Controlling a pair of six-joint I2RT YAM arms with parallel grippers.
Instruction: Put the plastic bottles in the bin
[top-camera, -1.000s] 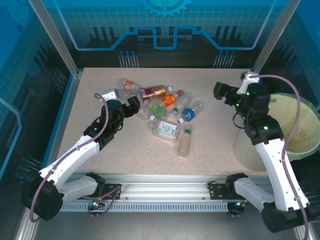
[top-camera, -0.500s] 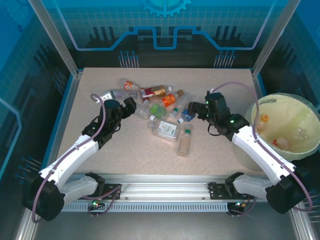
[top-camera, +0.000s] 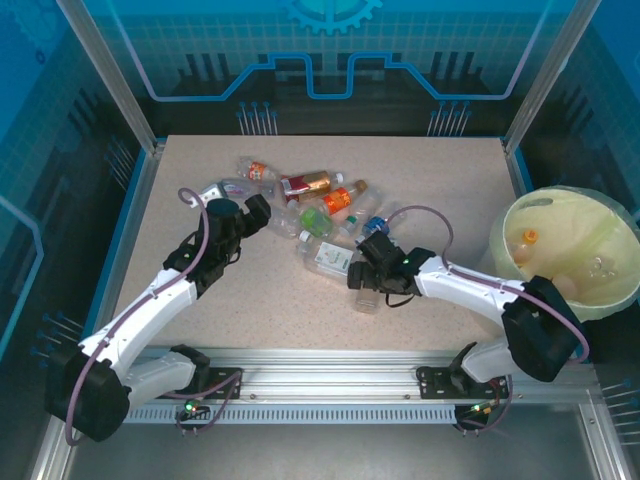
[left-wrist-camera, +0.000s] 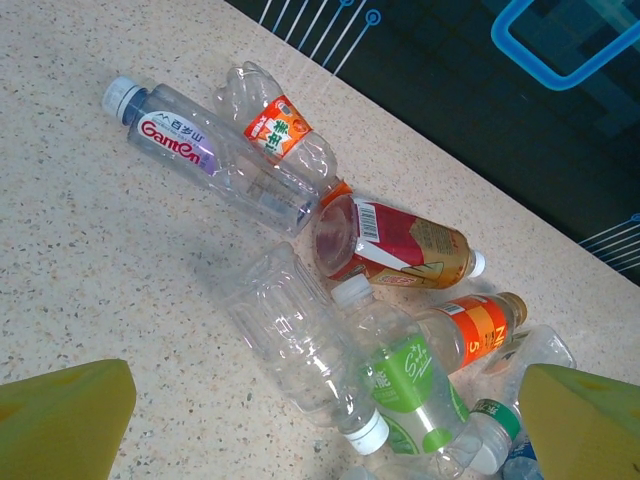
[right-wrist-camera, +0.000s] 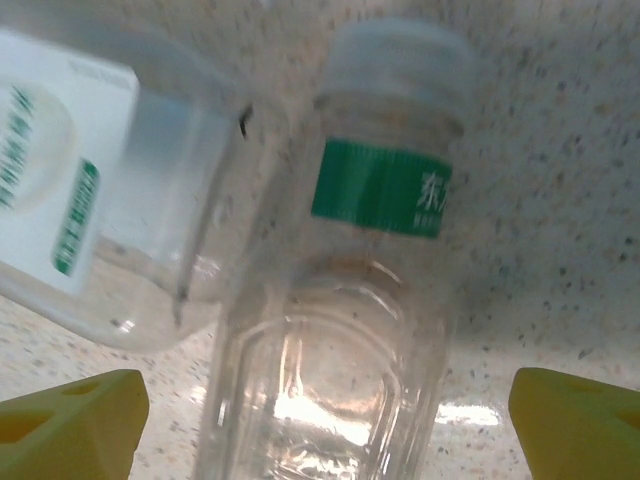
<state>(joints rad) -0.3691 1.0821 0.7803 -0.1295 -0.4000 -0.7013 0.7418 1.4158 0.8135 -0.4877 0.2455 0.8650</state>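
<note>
Status: right gripper (top-camera: 366, 284) was up by the bin (top-camera: 560, 197) a second ago, crossed mid-table half a second ago, and is now low over the green-banded bottle (right-wrist-camera: 340, 330) at lower centre of the top view. Its jaws are wide, one yellow tip in each bottom corner of the wrist view, with the bottle between them and nothing gripped. My read: one drop is done and the next pick is lining up. The white-label bottle (right-wrist-camera: 60, 170) lies touching it on the left and could get nudged. The bin at the right edge has a few bottles inside. The pile of plastic bottles (top-camera: 320, 205) at upper centre looks unchanged. Left gripper (top-camera: 262, 208) has barely shifted; it is wide open and empty, just left of the pile.
</note>
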